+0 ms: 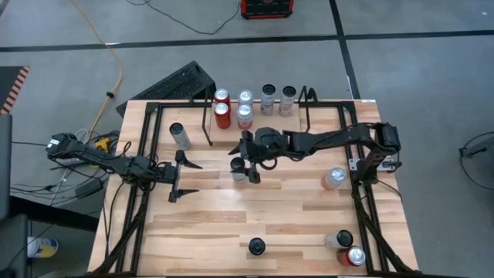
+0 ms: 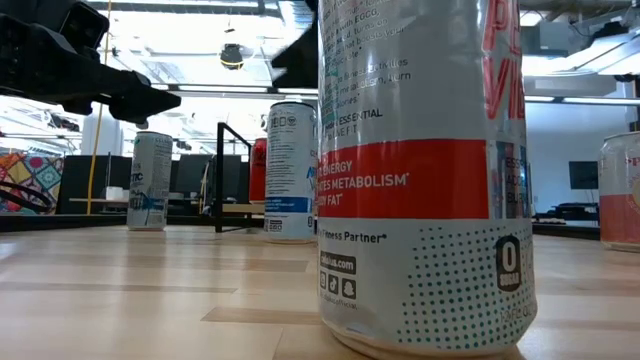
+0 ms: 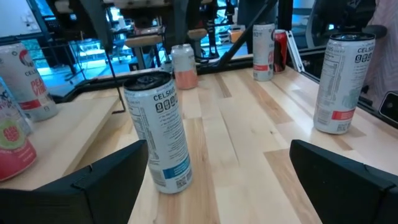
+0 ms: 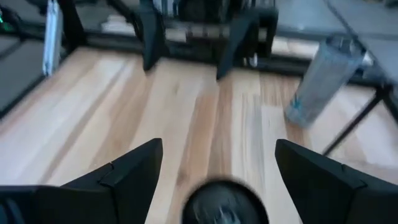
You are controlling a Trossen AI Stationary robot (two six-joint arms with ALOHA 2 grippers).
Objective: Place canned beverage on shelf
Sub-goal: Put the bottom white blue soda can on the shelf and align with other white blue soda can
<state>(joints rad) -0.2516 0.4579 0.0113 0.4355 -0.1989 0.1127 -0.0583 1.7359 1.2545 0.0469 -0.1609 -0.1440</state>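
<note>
A white-and-blue can stands upright on the table's middle; it also shows in the left wrist view and the low view. My right gripper hovers open just above it, fingers pointing mostly left on either side of its dark top, touching nothing. My left gripper is open and empty to the can's left, pointing at it. The black wire shelf at the far edge holds several upright cans, among them red ones and silver ones.
A silver can is at the far left. A can stands at the right. Two cans are at the near right corner. One can stands at the near edge, filling the low view. Black rail frames line the sides.
</note>
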